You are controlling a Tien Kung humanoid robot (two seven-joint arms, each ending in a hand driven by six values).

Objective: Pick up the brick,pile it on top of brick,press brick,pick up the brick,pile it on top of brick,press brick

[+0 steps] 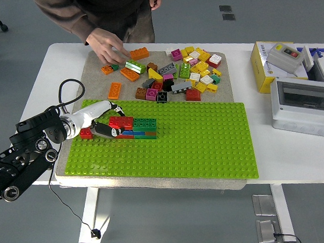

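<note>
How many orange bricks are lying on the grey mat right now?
4, perhaps more hidden under the person's hand: orange brick nearest the pile, one below the green brick, a small one at left, one nearest the baseplate.

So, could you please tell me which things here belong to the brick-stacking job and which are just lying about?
Belonging to the job:
left robot hand
brick stack
green baseplate
loose bricks
small red brick

Just lying about:
yellow box
grey box
black cable
</note>
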